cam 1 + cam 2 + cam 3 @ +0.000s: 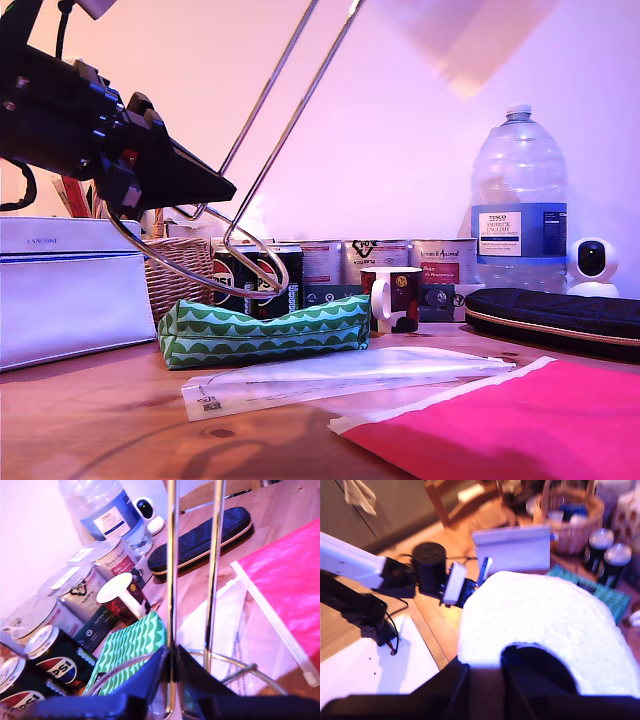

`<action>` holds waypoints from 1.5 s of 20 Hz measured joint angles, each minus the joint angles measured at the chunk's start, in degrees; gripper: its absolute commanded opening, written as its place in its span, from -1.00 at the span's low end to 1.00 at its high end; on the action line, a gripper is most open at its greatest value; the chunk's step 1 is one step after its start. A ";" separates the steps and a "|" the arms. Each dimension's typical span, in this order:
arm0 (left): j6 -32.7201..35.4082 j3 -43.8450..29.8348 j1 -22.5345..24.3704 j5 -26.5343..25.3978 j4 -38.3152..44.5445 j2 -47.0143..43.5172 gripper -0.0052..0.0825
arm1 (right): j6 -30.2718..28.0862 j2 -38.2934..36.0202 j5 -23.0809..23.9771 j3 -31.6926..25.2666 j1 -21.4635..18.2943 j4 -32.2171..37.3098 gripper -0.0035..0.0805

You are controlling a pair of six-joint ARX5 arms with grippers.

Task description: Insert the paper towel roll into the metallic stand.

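Paper towel roll (pixel 540 630) sits in my second pincer (pixel 482 680), the jaws closed across its end rim so that the dark core opening faces the second wrist camera and the white bulk runs straight away from the jaws. In the exterior view it shows only as a pale blurred block at the top edge, raised well above the bench (pixel 100 410).

The metallic stand (pixel 262 140) is off the bench too: my first pincer (pixel 172 662) is clamped on one of its two chrome rods just above the ring base, and the loop leans upward toward the exterior view's right, ring low, tip out of frame near the roll. The coming move, as I judge it, turns on one thing: the roll's hollow core must come in line with that slanted loop and then slide down along it toward the ring. Whether the two axes already agree I cannot tell.

The roll is soft, fuzzy and thick, likely to dent under the jaws. The stand is thin, hard, shiny wire, springy and slippery, so it may twist in a one-rod grip.

Below lie a green wave-patterned pouch (pixel 262 330), a clear bag (pixel 340 375), a pink sheet (pixel 520 425), a mug (pixel 392 298), Pepsi cans (pixel 52 660) and a wicker basket (pixel 180 272).
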 measured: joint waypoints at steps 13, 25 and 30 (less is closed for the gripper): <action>-15.96 0.00 -3.13 8.96 11.98 8.09 -0.94 | 4.74 6.36 9.25 0.00 0.48 0.31 -0.95; -35.41 0.11 -5.07 8.07 43.80 34.16 -0.94 | 3.10 11.80 23.76 0.00 6.01 1.03 -0.95; -36.48 0.11 -6.10 6.56 43.74 36.85 -0.94 | 2.75 15.13 26.60 0.04 6.25 1.16 -0.95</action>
